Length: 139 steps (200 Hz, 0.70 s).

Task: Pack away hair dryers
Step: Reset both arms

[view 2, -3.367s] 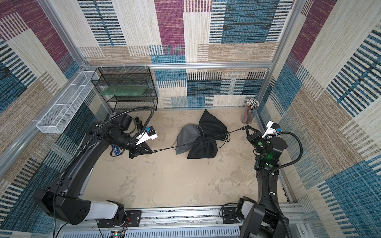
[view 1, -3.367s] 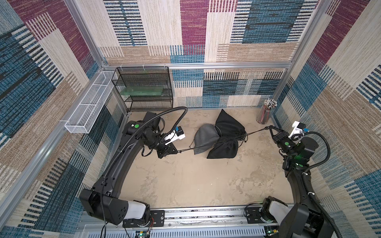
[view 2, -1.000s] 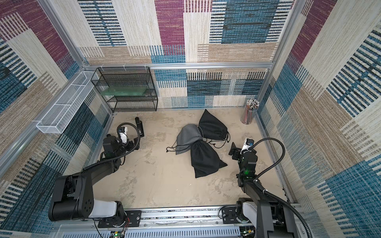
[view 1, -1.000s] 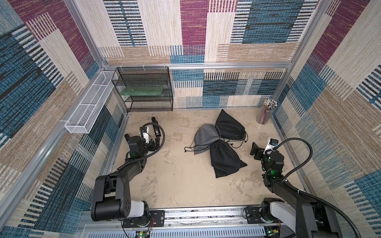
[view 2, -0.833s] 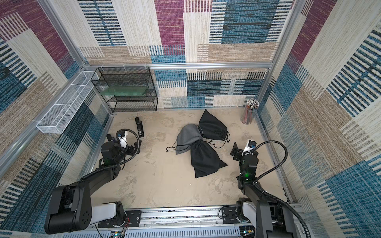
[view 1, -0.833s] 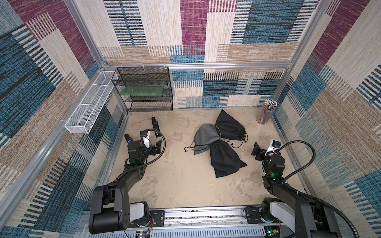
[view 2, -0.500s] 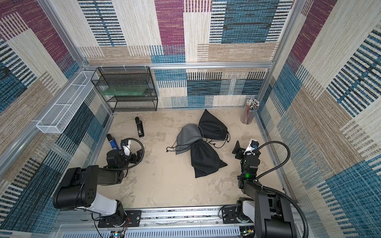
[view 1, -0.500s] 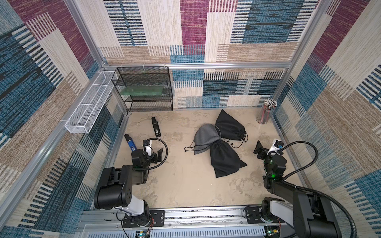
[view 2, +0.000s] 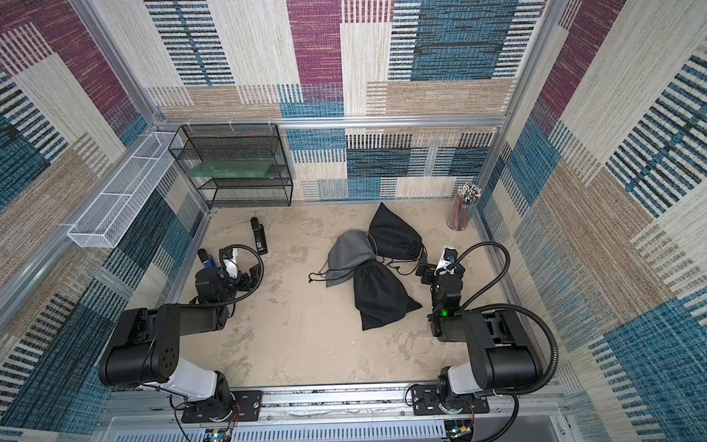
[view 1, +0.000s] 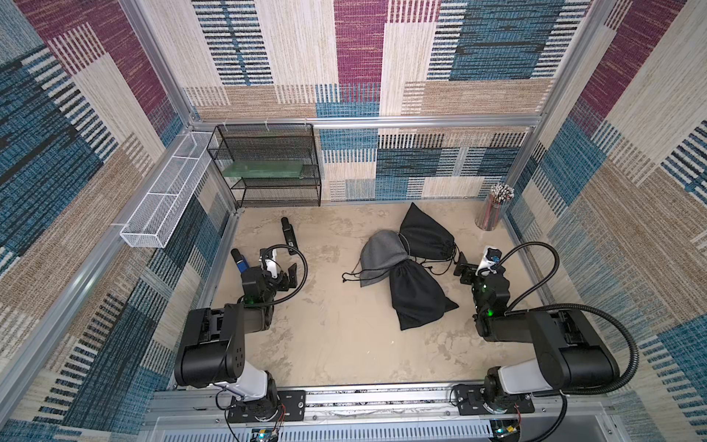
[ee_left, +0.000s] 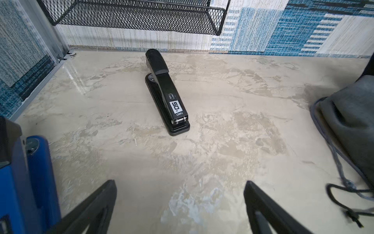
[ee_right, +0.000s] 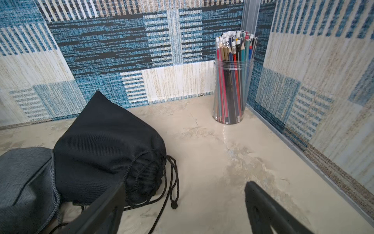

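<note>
Both arms sat folded low. The left gripper (ee_left: 179, 182) and right gripper (ee_right: 185, 184) gaped wide, with nothing between the jaws. No hair dryers showed anywhere. You'd judge them to be inside the three bulging cloth drawstring bags mid-table: the grey pouch (view 1: 382, 254), far black pouch (ee_right: 105, 145) and near black pouch (view 1: 417, 296), necks bunched together.

Risks:
- The far pouch's loose black cords (ee_right: 172, 182) lay just beside your right finger. A careless sweep could snag them and drag the mouth open.
- The blue stapler (ee_left: 30, 172) sat close by your left finger. A swing would knock it.
</note>
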{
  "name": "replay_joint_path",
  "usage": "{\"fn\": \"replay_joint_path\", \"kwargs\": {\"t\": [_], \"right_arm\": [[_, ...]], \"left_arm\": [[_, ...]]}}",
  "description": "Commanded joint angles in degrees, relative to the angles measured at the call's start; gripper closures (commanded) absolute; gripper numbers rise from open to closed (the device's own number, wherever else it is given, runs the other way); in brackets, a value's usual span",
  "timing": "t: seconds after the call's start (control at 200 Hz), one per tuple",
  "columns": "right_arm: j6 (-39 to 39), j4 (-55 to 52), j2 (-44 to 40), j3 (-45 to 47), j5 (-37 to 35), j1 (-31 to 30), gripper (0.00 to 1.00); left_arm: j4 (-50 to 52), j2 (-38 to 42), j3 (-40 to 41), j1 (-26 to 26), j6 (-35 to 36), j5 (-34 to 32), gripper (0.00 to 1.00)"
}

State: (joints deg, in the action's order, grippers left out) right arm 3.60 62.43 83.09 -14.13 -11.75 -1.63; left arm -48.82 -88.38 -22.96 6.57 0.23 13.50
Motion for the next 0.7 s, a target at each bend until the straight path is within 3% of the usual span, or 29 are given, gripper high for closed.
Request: {"fn": "replay_joint_path", "kwargs": {"t": [0.0,0.691], "right_arm": [[0.7,-2.7,0.8,-2.2,-0.8,1.4,0.05],[0.4,-3.5,1.0,-2.6,-1.3,0.9,0.05]], "left_arm": [[-1.1,0.1,0.2,-0.1,-1.1,-0.9,0.0],[1.8,0.0,-1.4,-0.8,-0.1,-0.9,0.0]]}}
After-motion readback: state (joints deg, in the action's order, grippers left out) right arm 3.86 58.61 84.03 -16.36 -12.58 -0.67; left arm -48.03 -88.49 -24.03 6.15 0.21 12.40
